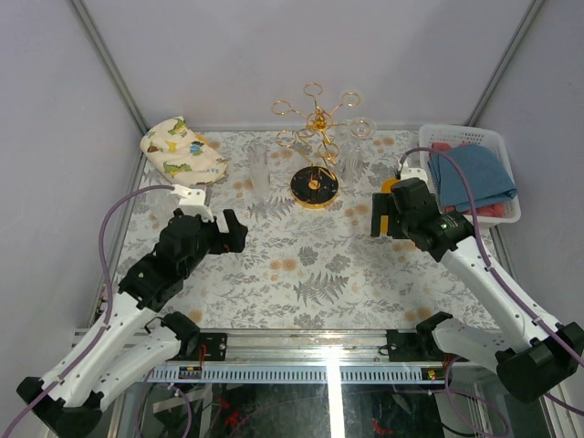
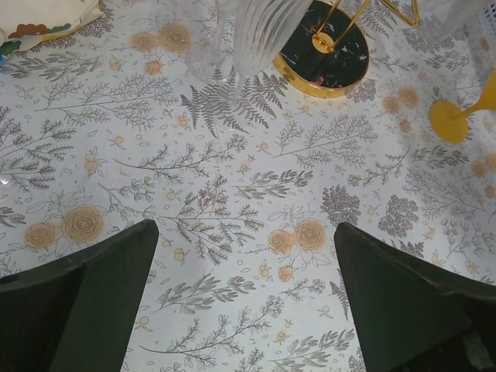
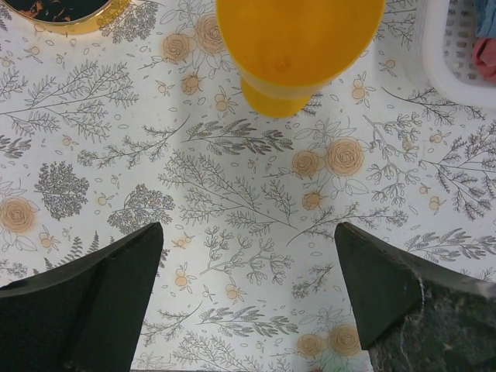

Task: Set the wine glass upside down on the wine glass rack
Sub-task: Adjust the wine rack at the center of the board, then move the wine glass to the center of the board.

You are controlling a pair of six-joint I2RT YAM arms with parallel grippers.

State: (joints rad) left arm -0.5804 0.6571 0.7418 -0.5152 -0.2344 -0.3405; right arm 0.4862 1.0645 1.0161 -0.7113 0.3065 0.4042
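Observation:
The gold wire rack (image 1: 316, 123) stands at the back centre on its round black, gold-rimmed base (image 1: 315, 187), which also shows in the left wrist view (image 2: 325, 50). A clear ribbed wine glass (image 1: 258, 172) stands just left of the base and shows in the left wrist view (image 2: 263, 27). Another clear glass (image 1: 352, 157) is at the rack's right side; I cannot tell if it hangs. A yellow wine glass (image 1: 391, 187) stands upright right of the base, just ahead of my open, empty right gripper (image 3: 248, 294). My left gripper (image 2: 246, 294) is open and empty over bare tablecloth.
A dinosaur-print cloth (image 1: 181, 146) lies at the back left. A white basket (image 1: 500, 214) holding a blue cloth sits at the back right, and its edge shows in the right wrist view (image 3: 457, 77). The table carries a floral cloth (image 1: 301, 274).

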